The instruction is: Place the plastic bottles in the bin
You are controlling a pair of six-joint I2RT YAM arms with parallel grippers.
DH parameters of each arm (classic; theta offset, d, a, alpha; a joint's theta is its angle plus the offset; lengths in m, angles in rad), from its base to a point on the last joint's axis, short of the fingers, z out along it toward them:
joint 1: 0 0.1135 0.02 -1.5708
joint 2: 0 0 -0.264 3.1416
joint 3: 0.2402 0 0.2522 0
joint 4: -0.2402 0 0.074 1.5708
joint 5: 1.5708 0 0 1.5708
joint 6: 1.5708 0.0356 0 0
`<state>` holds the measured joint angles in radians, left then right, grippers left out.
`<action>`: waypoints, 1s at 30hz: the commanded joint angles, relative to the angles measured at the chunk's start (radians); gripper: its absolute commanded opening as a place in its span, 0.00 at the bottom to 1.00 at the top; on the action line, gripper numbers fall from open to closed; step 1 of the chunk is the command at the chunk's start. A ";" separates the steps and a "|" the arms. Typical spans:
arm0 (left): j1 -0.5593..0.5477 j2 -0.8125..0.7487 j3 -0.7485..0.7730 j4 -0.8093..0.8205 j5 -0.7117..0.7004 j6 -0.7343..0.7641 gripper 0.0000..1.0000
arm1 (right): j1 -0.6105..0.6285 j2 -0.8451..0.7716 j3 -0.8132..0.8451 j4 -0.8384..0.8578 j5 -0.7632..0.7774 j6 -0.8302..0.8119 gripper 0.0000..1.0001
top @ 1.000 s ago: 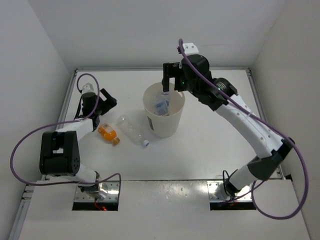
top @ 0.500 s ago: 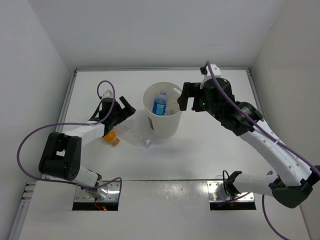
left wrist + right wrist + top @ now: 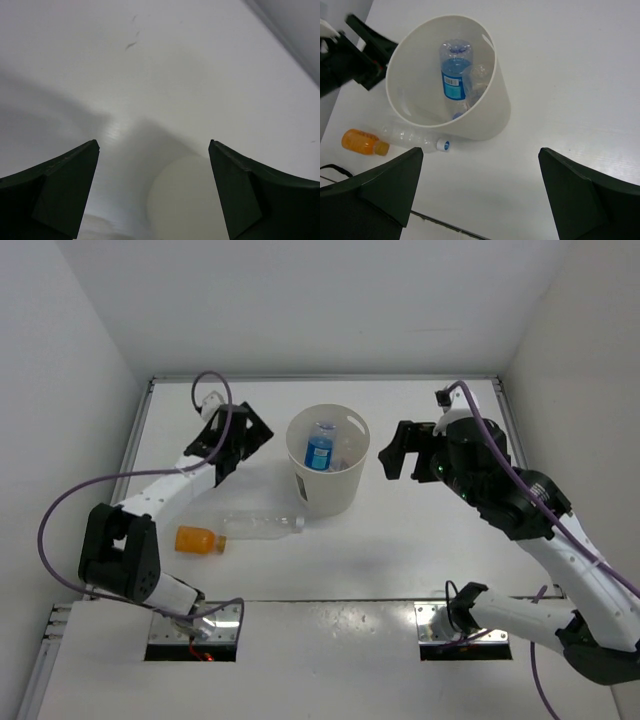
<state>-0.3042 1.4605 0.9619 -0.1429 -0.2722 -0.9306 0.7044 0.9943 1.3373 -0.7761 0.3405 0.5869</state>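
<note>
The cream bin (image 3: 330,490) stands upright mid-table. Inside it a blue-liquid bottle (image 3: 320,448) stands beside a clear bottle (image 3: 479,82); the right wrist view shows both, the blue one (image 3: 454,75) more plainly. On the table left of the bin lie a clear bottle with a white cap (image 3: 260,526) and the short orange bottle (image 3: 198,540). My left gripper (image 3: 252,430) is open and empty, raised left of the bin's rim. My right gripper (image 3: 392,450) is open and empty, to the right of the bin.
White walls enclose the table at the back and on both sides. The left wrist view shows bare white table and a blurred cream round shape (image 3: 185,200) between the open fingers (image 3: 65,180). The left arm's purple cable loops over the table's left side (image 3: 60,530).
My right gripper pulled back to the right from above the bin, leaving the blue bottle inside. My left gripper swung up toward the bin. The orange and clear bottles shifted nearer and leftward.
</note>
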 commanded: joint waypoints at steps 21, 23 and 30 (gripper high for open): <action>-0.253 0.034 0.267 -0.923 -0.042 -1.109 0.96 | 0.000 0.009 -0.069 -0.045 -0.035 0.011 1.00; -0.253 0.043 0.253 -0.937 -0.027 -1.128 0.94 | 0.000 0.009 -0.082 -0.045 -0.044 0.011 1.00; -0.253 0.034 0.153 -0.913 0.019 -1.163 0.94 | 0.000 0.018 -0.102 -0.054 -0.055 0.011 1.00</action>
<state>-0.5491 1.4963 1.1454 -1.0367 -0.2863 -1.9728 0.7044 1.0130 1.2415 -0.8310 0.2951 0.5880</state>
